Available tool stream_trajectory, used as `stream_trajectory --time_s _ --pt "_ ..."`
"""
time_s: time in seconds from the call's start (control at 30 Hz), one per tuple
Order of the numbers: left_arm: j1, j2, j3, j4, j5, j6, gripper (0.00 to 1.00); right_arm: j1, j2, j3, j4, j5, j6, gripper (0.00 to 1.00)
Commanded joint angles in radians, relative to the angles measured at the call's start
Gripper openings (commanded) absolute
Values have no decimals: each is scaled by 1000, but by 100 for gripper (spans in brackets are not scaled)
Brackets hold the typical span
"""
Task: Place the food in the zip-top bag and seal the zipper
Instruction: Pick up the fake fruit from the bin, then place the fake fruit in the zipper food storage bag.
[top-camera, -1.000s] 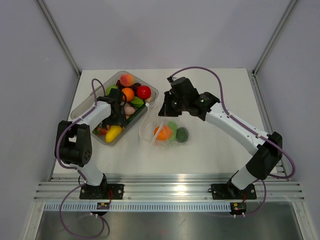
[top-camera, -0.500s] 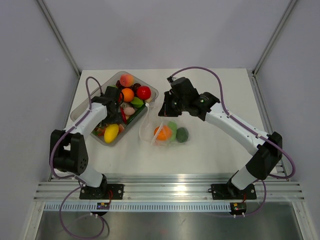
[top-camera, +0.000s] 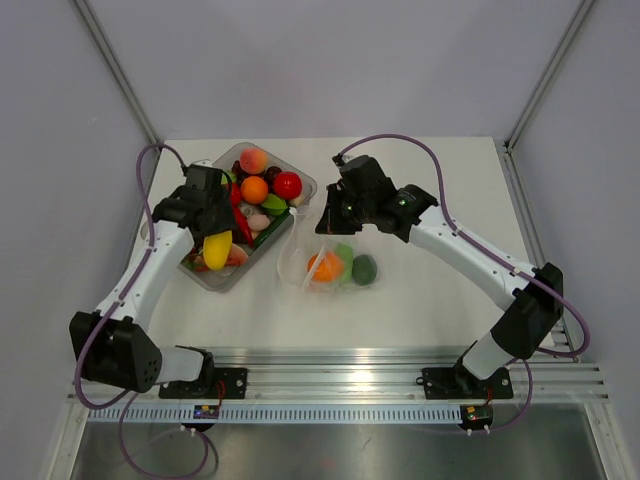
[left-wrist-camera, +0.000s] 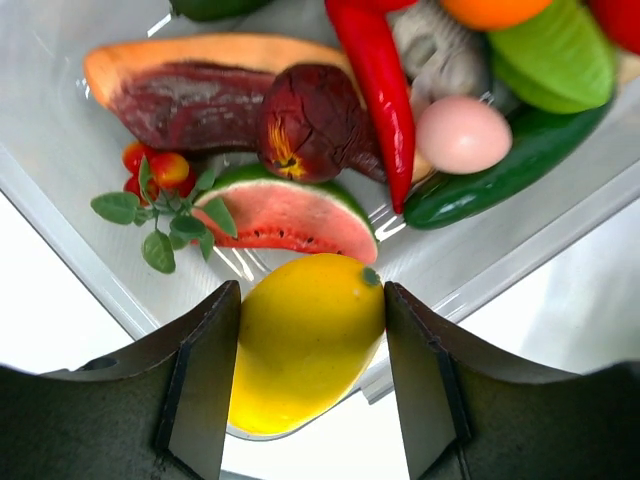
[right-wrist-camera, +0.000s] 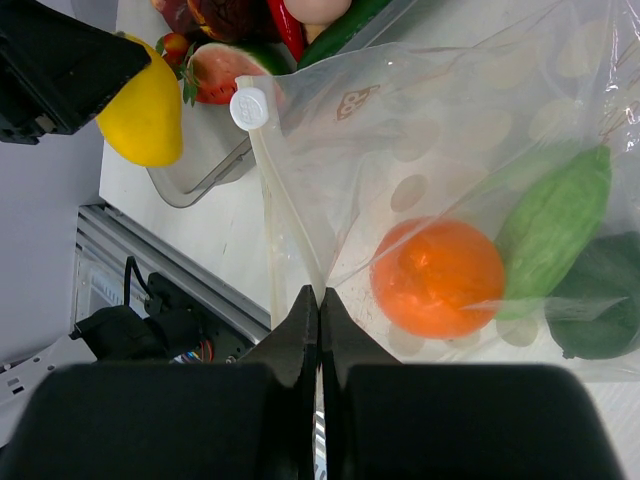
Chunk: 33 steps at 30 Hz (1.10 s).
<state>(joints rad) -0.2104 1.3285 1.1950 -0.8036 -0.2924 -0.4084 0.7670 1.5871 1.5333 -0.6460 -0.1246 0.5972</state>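
Note:
My left gripper (top-camera: 212, 243) (left-wrist-camera: 310, 340) is shut on a yellow lemon (left-wrist-camera: 300, 340) (top-camera: 217, 248) and holds it above the near end of the rigid clear tray (top-camera: 160, 212). The zip-top bag (top-camera: 325, 255) (right-wrist-camera: 440, 150) lies on the table mid-centre, mouth toward the tray. Inside it are an orange fruit (right-wrist-camera: 437, 277) (top-camera: 325, 265), a light green piece (right-wrist-camera: 555, 228) and a dark green piece (top-camera: 364, 268). My right gripper (top-camera: 333, 222) (right-wrist-camera: 320, 296) is shut on the bag's mouth edge, the zipper strip (right-wrist-camera: 285, 215), and lifts it. A white slider tab (right-wrist-camera: 249, 107) sits at the strip's end.
The tray holds more food: an orange (top-camera: 255, 189), a red tomato (top-camera: 288, 184), a peach (top-camera: 253, 159), a red chilli (left-wrist-camera: 380, 90), a watermelon slice (left-wrist-camera: 285, 215), a pink egg (left-wrist-camera: 463, 134) and a cucumber (left-wrist-camera: 510, 165). An aluminium rail (top-camera: 330, 385) runs along the near table edge.
My left gripper has lifted the yellow lemon out of the tray's near end and swung its arm to the left. The right gripper and the bag have stayed put.

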Motion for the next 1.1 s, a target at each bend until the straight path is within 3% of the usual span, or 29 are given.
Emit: stream_trajectory --time_s 0.0,0.3,0.53,1.07 --pt "-1 -45 55 73 12 26 0 15 4 45 42 -7 3 0" --pt "-1 -155 152 106 278 13 0 14 11 51 48 -7 4 0" --pt "-7 -241 111 210 479 -73 0 14 45 71 109 -61 32 0" --pt "-15 -275 -55 379 535 -184 0 14 145 168 284 -207 188 0"
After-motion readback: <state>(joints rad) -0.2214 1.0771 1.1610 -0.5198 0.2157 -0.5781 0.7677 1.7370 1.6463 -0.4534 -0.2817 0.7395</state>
